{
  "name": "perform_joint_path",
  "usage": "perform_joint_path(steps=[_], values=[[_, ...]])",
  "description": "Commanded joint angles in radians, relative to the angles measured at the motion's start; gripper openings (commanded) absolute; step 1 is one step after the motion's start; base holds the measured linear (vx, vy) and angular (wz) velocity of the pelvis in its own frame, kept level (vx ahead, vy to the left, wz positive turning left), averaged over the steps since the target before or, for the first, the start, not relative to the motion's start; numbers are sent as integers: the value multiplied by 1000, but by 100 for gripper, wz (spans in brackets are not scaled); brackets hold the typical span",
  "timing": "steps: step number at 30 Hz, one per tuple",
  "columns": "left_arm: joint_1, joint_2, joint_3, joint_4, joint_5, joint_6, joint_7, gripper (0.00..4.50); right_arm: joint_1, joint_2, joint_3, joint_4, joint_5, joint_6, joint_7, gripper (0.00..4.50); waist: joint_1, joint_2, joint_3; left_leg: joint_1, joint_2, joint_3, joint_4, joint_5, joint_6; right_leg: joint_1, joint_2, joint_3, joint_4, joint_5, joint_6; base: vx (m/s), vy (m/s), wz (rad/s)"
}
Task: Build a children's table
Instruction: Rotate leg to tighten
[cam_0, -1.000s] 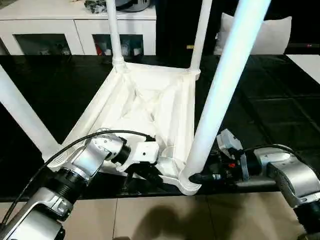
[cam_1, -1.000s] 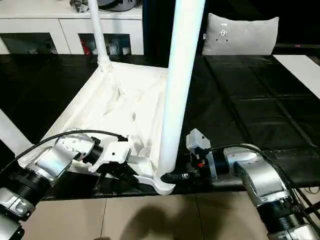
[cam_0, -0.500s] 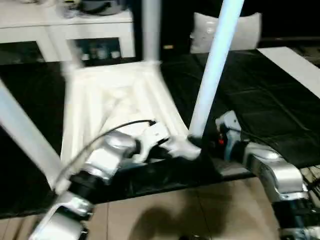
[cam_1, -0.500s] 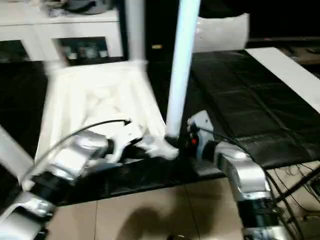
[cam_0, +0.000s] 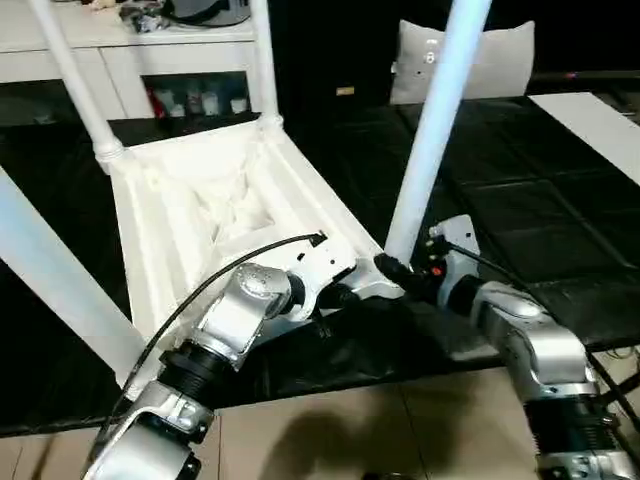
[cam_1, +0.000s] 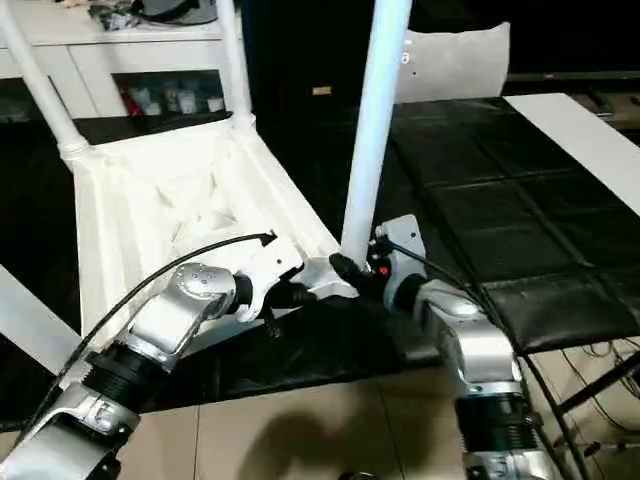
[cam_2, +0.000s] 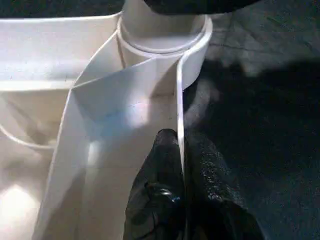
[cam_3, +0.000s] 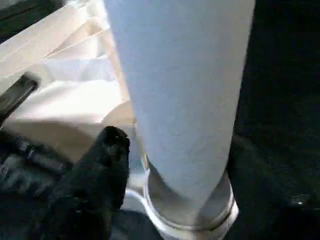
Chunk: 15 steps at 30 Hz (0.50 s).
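Observation:
The children's table lies upside down: its white ribbed tabletop (cam_0: 200, 200) rests on the black work table with legs standing up from the corner sockets. My left gripper (cam_0: 350, 293) is shut on the tabletop's thin side wall near the front right corner. In the left wrist view its black fingers (cam_2: 165, 170) pinch that wall just short of the round socket (cam_2: 165, 40). My right gripper (cam_0: 397, 270) sits at the foot of the front right leg (cam_0: 432, 130). There its jaws stand open around the leg (cam_3: 185, 100), one black finger (cam_3: 107, 165) a little apart from it.
The black-covered work table (cam_0: 520, 200) stretches to the right and back, and its front edge runs just below the grippers above the tiled floor (cam_0: 330, 430). A white cabinet (cam_0: 150, 60) and a grey cushion (cam_0: 490, 55) stand behind. Another leg (cam_0: 50, 270) leans across the left.
The tabletop has swung so that its far end with the two back legs now lies further left. Both grippers stayed at the front right corner. The camera has also shifted.

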Motion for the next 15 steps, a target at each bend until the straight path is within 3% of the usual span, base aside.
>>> perform_joint_path(steps=[1, 7, 8, 13, 15], values=[[-8, 5, -4, -26, -42, -66, -46, 0, 6, -20, 36, -18, 22, -13, 76, 340, 10, -15, -63, -20, 10, 10, -61, -86, 112, 72, -58, 53, -73, -402, -49, 0, 0, 0], [-1, 108, -67, -29, -37, -186, -229, 0, 27, -177, 82, -79, 56, -35, 327, 406, 29, -11, -60, -14, 17, 9, -65, -102, 111, 69, -58, 56, -72, -409, -55, 0, 0, 0], [4, 144, -90, -35, -44, -228, -305, 0, 34, -233, 110, -87, 56, -43, 413, 406, 31, -13, -60, -14, 17, 10, -65, -100, 111, 69, -58, 58, -71, -404, -56, 0, 0, 0], [8, 188, -118, -48, -55, -282, -403, 0, 35, -290, 139, -88, 70, -55, 516, 406, 55, -13, -61, -11, 25, 10, -67, -89, 105, 68, -62, 64, -61, -369, -84, 0, 0, 0], [7, 212, -136, -56, -52, -304, -446, 0, 33, -303, 149, -88, 81, -59, 557, 372, 61, -14, -62, -11, 26, 12, -67, -82, 101, 68, -63, 67, -56, -350, -98, 0, 0, 0]])
